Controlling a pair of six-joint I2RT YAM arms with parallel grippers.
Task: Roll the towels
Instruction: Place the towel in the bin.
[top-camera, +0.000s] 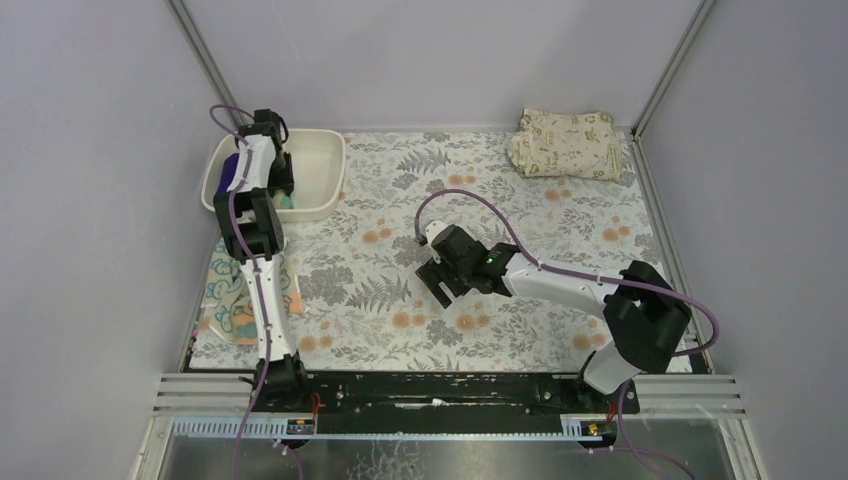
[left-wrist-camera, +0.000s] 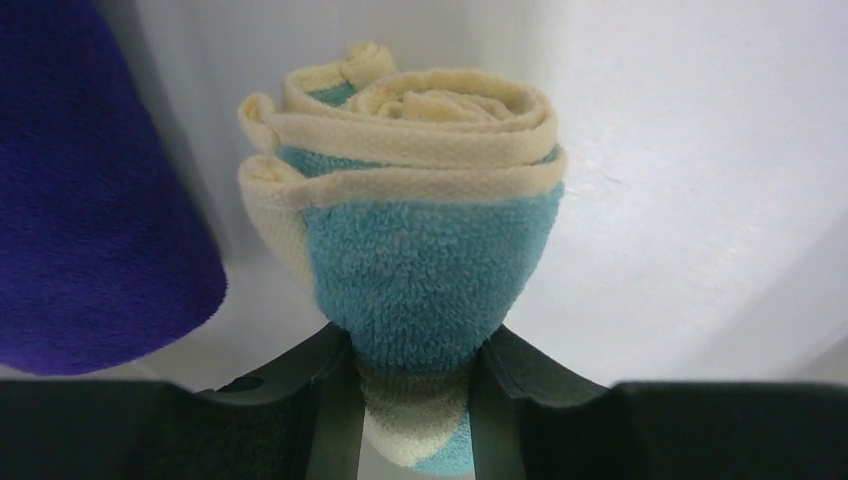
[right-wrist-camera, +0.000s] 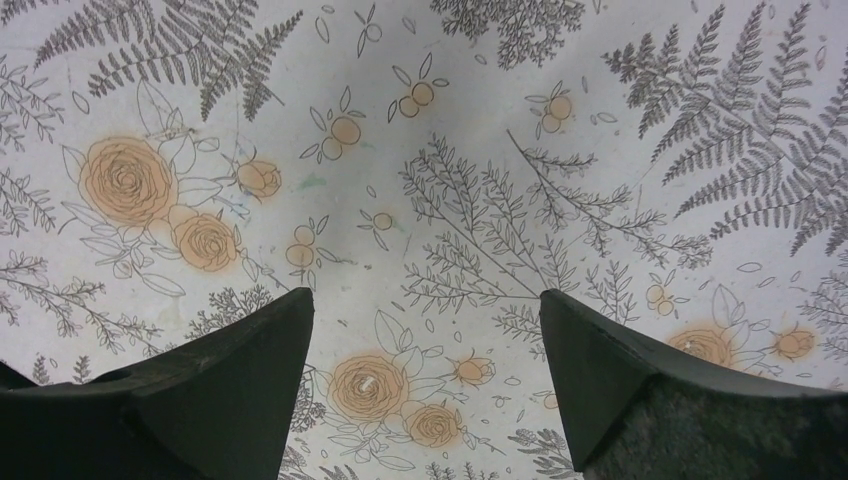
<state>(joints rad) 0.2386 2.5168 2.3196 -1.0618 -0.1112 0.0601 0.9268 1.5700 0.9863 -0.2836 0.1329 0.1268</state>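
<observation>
In the left wrist view my left gripper (left-wrist-camera: 413, 345) is shut on a rolled teal towel (left-wrist-camera: 425, 260) with cream edges, held inside the white bin (left-wrist-camera: 680, 200). A dark purple towel (left-wrist-camera: 90, 190) lies just left of it in the bin. From above, the left gripper (top-camera: 279, 188) is over the bin (top-camera: 325, 165), with the purple towel (top-camera: 231, 172) beside it and a bit of teal (top-camera: 288, 201) showing. A pale yellow towel with teal marks (top-camera: 232, 303) lies flat at the table's left edge, partly under the left arm. My right gripper (top-camera: 437, 281) (right-wrist-camera: 424, 300) is open and empty above the table's middle.
A larger beige leaf-printed folded cloth (top-camera: 566, 144) lies at the back right corner. The table is covered with a floral-printed sheet (top-camera: 400, 200). Walls and frame posts close in the left, back and right sides.
</observation>
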